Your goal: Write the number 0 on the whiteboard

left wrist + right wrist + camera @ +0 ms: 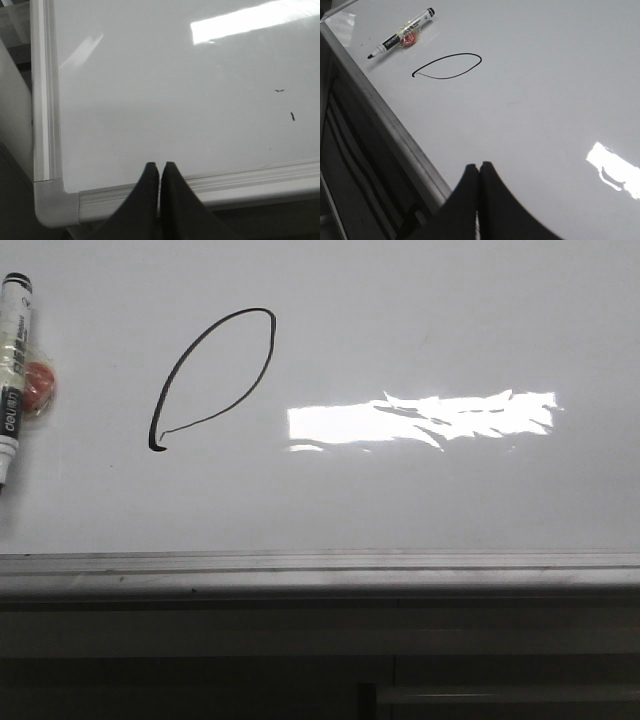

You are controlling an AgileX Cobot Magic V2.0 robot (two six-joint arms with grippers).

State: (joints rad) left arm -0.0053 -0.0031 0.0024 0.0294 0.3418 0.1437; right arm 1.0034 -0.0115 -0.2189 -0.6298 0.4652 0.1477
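Note:
The number 0 (215,375) is a thin black slanted loop with a small hooked tail, drawn on the whiteboard (420,500) left of its middle. It also shows in the right wrist view (448,66). A black-capped marker (12,370) with a red blob taped to it lies on the board at the far left, apart from both grippers; it also shows in the right wrist view (402,34). My left gripper (159,165) is shut and empty over the board's near corner. My right gripper (480,165) is shut and empty above the board near its front frame.
The grey aluminium frame strip (320,568) runs along the board's front edge, with a dark drop beyond it. A bright glare patch (420,420) lies right of the loop. Two small black flecks (291,116) mark the board in the left wrist view.

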